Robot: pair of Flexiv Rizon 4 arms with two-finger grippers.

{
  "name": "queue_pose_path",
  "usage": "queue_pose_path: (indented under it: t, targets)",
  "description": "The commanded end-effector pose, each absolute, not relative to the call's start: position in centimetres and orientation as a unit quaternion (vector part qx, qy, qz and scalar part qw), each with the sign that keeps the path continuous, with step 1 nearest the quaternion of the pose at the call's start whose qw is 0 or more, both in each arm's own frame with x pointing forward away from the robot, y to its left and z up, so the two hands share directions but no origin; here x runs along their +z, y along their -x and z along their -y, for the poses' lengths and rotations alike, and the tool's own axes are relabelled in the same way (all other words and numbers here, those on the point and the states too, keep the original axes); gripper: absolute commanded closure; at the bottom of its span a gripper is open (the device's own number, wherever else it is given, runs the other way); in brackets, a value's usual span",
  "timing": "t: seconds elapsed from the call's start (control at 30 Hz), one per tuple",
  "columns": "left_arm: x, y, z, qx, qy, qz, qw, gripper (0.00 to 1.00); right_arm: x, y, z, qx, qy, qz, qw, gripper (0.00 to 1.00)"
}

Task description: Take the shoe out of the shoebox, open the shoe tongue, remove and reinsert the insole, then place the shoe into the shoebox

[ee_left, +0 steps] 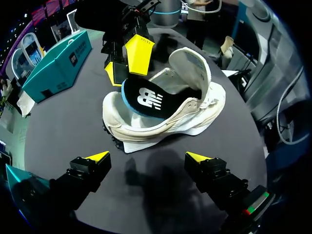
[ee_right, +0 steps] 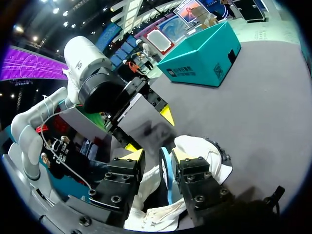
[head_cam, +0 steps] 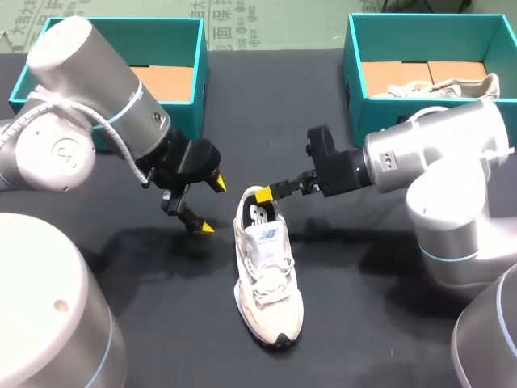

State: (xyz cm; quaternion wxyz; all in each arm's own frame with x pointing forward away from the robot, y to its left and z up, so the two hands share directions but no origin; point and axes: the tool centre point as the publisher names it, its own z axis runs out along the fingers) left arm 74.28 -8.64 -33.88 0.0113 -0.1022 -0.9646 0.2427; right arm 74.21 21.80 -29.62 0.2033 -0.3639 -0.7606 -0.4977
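The cream-white sneaker [head_cam: 267,279] is soft cloth with woven laces and a smooth, rubbery sole. Its black insole [ee_left: 146,100] looks smooth. The black table [head_cam: 363,323] is matt. The teal shoebox [head_cam: 352,65] is plain cardboard. The round white arm shells [head_cam: 436,153] shine.

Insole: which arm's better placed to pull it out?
Right. The right gripper is at the heel of the shoe, shut on the insole, whose heel end is lifted clear of the collar. The left gripper hangs open beside the shoe, touching nothing.
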Motion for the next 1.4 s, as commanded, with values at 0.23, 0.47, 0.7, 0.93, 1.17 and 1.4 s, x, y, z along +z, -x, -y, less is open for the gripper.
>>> queue_pose_path:
  t: [0.23,0.47,0.7,0.93,1.17,1.4]
  targets:
    - [-32.2,-74.3,6.6,0.23,0.099,0.968,0.007,0.0,-27.7,-74.8,-18.9,-0.452,0.389,0.777,0.203,0.62]
    - [-31.0,-75.5,4.8,0.21,0.101,0.972,0.004,0.0,-26.5,-75.8,-17.1,-0.412,0.423,0.783,0.198,0.61]
    - [-29.8,-76.7,3.0,0.194,0.114,0.974,0.007,0.0,-25.0,-76.6,-16.3,-0.364,0.456,0.791,0.183,0.61]
    - [-28.7,-78.2,1.2,0.177,0.117,0.977,0.004,0.0,-23.9,-76.9,-16.6,-0.317,0.489,0.797,0.161,0.61]
    - [-27.7,-78.9,-0.7,0.186,0.156,0.97,0.01,0.0,-23.5,-76.2,-18.3,-0.278,0.527,0.792,0.136,0.85]
    - [-26.7,-80.3,-3.4,0.192,0.197,0.961,0.008,0.0,-23.0,-75.1,-19.8,-0.262,0.556,0.781,0.115,1.0]
